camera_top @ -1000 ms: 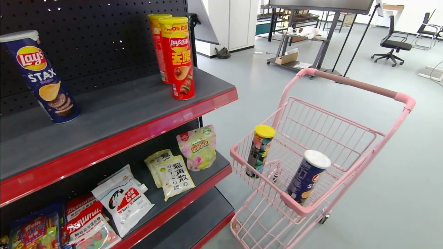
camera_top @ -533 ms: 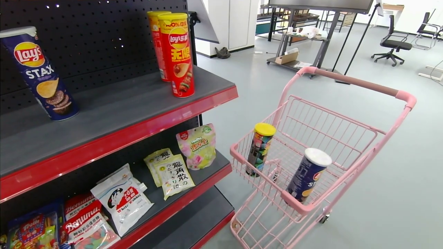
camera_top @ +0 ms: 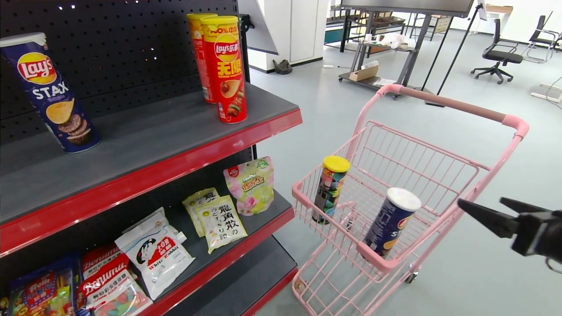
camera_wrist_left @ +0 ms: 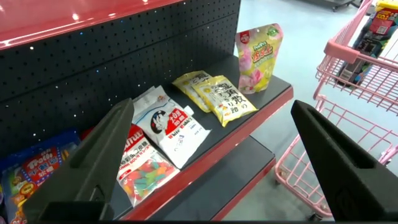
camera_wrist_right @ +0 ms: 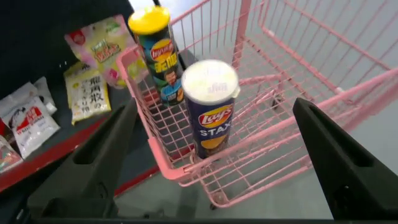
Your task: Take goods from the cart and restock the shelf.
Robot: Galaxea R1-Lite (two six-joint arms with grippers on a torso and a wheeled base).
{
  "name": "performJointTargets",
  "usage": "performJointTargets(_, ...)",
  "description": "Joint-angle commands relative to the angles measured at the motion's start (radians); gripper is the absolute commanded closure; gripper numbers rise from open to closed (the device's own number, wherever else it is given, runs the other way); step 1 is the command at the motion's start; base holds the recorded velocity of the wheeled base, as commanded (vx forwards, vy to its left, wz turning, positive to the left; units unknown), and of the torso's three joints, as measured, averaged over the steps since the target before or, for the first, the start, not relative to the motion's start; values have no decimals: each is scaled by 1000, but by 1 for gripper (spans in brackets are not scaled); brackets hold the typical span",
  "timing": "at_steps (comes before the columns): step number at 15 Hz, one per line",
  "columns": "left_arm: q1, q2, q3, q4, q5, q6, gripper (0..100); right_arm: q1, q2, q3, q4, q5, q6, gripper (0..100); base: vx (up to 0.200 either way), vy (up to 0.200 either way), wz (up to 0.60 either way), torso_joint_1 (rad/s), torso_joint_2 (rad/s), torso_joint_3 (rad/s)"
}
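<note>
Right gripper (camera_wrist_right: 212,107): fingers (camera_wrist_right: 93,162) spread wide, nothing between them, touching nothing. It sits just outside the cart (camera_top: 439,103), off the right side rail, and points in toward the basket. From its wrist camera the white-lidded can (camera_wrist_right: 211,112) lies in line between the two fingers but well ahead of them, no contact.

Left gripper (camera_wrist_left: 211,104): fingers (camera_wrist_left: 93,162) also wide apart and empty. It is on the shelf side of the cart, facing the lower board, with a pink corner of the cart at the edge of its view.

In the cart: the white-lidded can, dark blue, stands against the near rim. The yellow-lidded can (camera_top: 331,188) stands in the corner nearest the shelf (camera_top: 153,131). The two cans are apart, not touching.

Shelf, left of the cart: on the top board, two red cans (camera_top: 228,70) stand one behind the other at the end nearest the cart. A blue can (camera_top: 48,92) stands at the end farthest from it. On the lower board lie flat snack bags (camera_top: 153,250), and a green-and-pink pouch (camera_top: 250,186) stands upright at the cart end.
</note>
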Motion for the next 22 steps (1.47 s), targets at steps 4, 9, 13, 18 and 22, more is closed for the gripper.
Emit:
performJointTargets(4,0,0,0,-1,0,1,0,49,575,103,-399,26,-60,0,0,0,0,0,0,0)
performJointTargets(9,0,0,0,-1,0,1,0,75,614,58,-399,26,-82,0,0,0,0,0,0,0)
performJointTargets(13,0,0,0,-1,0,1,0,80,703,-9,-419,26,-82,0,0,0,0,0,0,0)
performJointTargets(18,0,0,0,-1,0,3,0,77,807,-52,-488,21,-83,0,0,0,0,0,0,0)
performJointTargets(22,0,0,0,-1,0,3,0,77,884,-72,-568,19,-85,0,0,0,0,0,0,0)
